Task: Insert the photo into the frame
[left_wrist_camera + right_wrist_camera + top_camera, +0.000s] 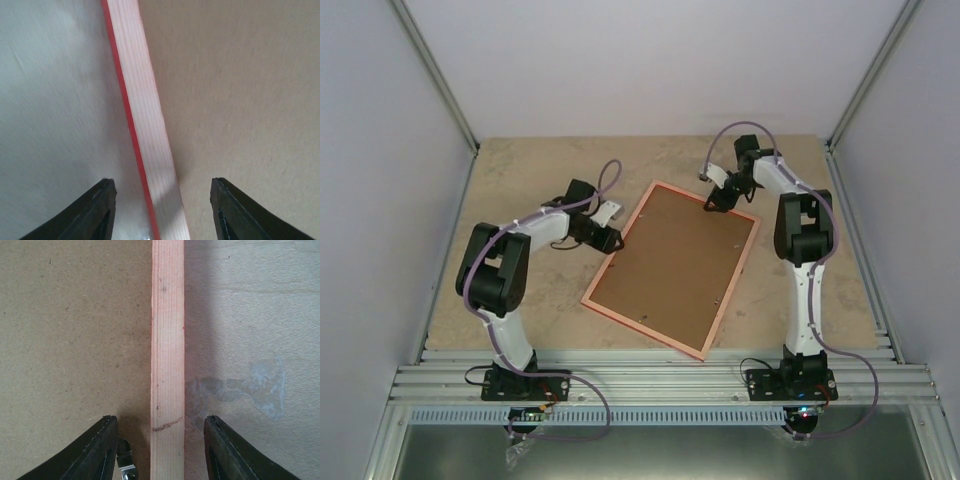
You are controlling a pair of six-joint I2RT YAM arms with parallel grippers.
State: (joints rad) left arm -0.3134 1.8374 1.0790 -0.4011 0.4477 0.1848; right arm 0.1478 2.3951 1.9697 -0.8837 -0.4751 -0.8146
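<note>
The frame (750, 235) lies back up on the table, its pale orange-pink rail around a brown cardboard backing board (675, 265). The photo is not in view. My left gripper (611, 241) is open at the frame's left side. In the left wrist view its jaws (162, 210) straddle the rail (142, 105), which shows a red edge. My right gripper (718, 203) is open at the frame's far side. In the right wrist view its jaws (160, 445) straddle the rail (167, 340), with the board (75, 330) on the left.
A small metal clip (125, 467) sits on the board beside my right gripper's left finger. A pale stain (260, 387) marks the table to the right of the rail. Grey walls enclose the beige table (520, 170) on three sides.
</note>
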